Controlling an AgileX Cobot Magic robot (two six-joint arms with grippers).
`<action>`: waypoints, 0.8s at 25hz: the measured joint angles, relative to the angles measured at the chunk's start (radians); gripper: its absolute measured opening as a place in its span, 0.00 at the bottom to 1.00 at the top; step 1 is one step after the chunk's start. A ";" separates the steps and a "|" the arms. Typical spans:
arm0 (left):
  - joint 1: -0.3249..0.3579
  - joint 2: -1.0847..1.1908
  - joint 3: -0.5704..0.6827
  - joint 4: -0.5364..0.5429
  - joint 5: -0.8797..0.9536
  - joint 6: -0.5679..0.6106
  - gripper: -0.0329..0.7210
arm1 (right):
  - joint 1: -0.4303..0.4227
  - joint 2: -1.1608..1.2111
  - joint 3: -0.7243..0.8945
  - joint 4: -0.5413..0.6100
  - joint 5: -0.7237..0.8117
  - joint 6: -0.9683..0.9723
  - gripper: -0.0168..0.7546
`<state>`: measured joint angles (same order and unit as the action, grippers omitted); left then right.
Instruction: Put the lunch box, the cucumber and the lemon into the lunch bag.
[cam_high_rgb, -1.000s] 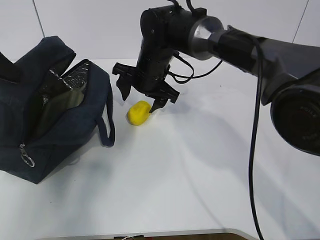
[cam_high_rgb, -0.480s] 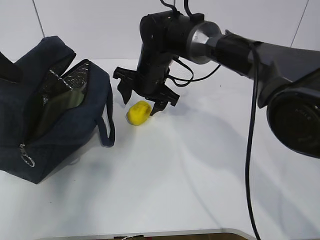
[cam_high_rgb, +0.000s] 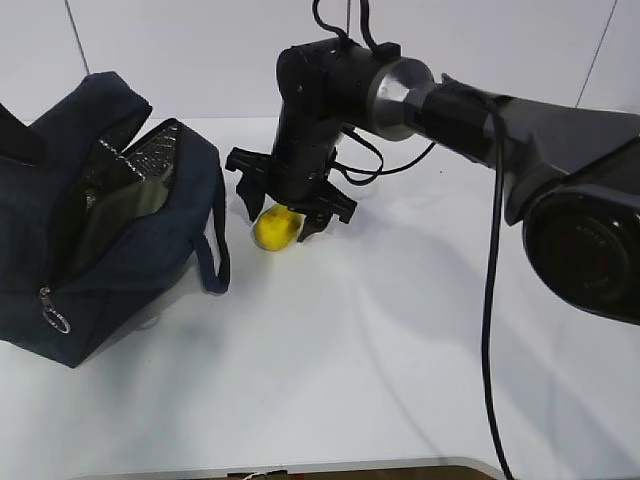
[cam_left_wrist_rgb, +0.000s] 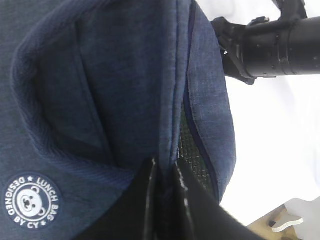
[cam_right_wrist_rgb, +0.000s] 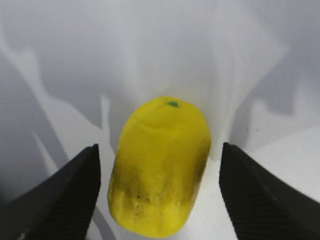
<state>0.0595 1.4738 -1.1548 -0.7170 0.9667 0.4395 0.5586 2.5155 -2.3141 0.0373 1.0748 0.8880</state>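
The yellow lemon (cam_high_rgb: 276, 229) lies on the white table right of the navy lunch bag (cam_high_rgb: 60, 290). My right gripper (cam_high_rgb: 287, 215) is open and straddles the lemon from above. In the right wrist view the lemon (cam_right_wrist_rgb: 160, 165) sits between the two black fingers with a gap on each side. The bag stands open and its silver foil lining (cam_high_rgb: 150, 160) shows. My left gripper (cam_left_wrist_rgb: 164, 172) is shut on the bag's top edge fabric (cam_left_wrist_rgb: 172, 100), holding the opening apart. The lunch box and the cucumber are out of view.
The bag's loop handle (cam_high_rgb: 215, 255) hangs toward the lemon. A metal ring zipper pull (cam_high_rgb: 55, 320) hangs at the bag's front. White table (cam_high_rgb: 380, 360) stretches to the right and front. A white wall stands behind.
My right gripper has come down over the lemon, so its open fingers now flank it. The bag and the left gripper have not moved.
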 joint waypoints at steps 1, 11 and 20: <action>0.000 0.000 0.000 0.000 0.000 0.000 0.06 | 0.000 0.000 0.000 0.000 0.000 0.000 0.73; 0.000 0.000 0.000 0.000 -0.002 0.000 0.06 | 0.000 0.000 -0.010 0.032 0.024 -0.044 0.49; 0.000 0.000 0.000 0.000 -0.002 0.001 0.06 | 0.002 0.000 -0.251 -0.048 0.162 -0.287 0.49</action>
<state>0.0595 1.4738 -1.1548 -0.7170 0.9649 0.4409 0.5601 2.5155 -2.5654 -0.0105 1.2364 0.6007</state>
